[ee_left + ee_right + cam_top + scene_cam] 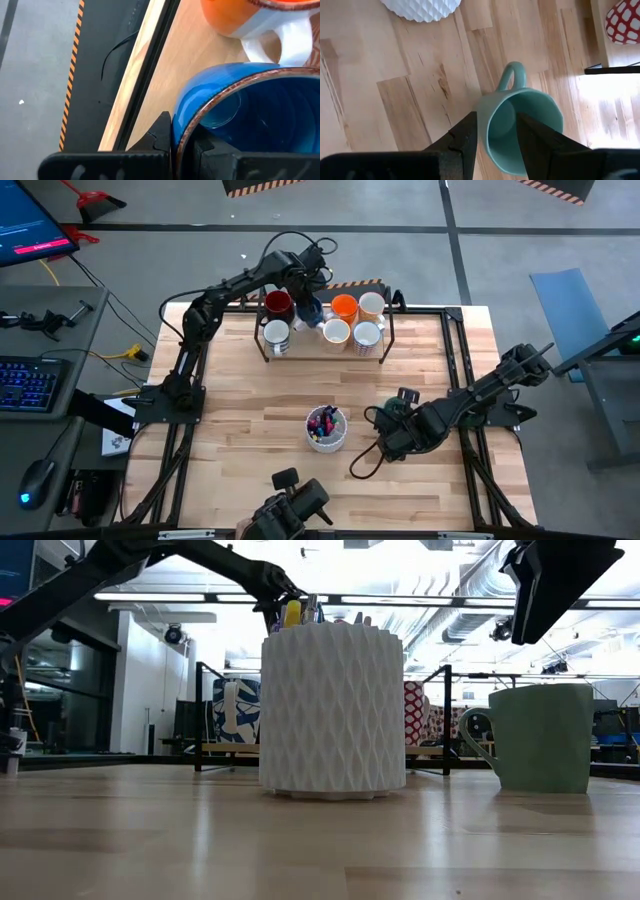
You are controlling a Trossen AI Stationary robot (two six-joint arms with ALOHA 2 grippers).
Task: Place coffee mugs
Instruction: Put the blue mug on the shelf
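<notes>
A blue mug (260,100) is in my left gripper (182,142), which reaches over the back row of a low rack (322,356) at the table's far edge. A dark red mug (278,303), an orange mug (344,307) and white or cream mugs (336,332) stand on that rack. A green mug (520,115) stands upright on the table at the right. My right gripper (497,135) hovers open above it (540,735), one finger over its inside and one outside the wall beside the handle. My left gripper pinches the blue mug's rim (186,131), with one finger inside the mug and one outside against its wall. The fingers come from above. Whether the mug's base rests on the rack cannot be told.
A white textured cup full of pens (326,430) stands near the table's middle, left of the green mug. A red-and-white patterned mug (622,20) sits on the rack. A camera mount (290,505) is at the near edge. Bare wood lies between rack and pen cup.
</notes>
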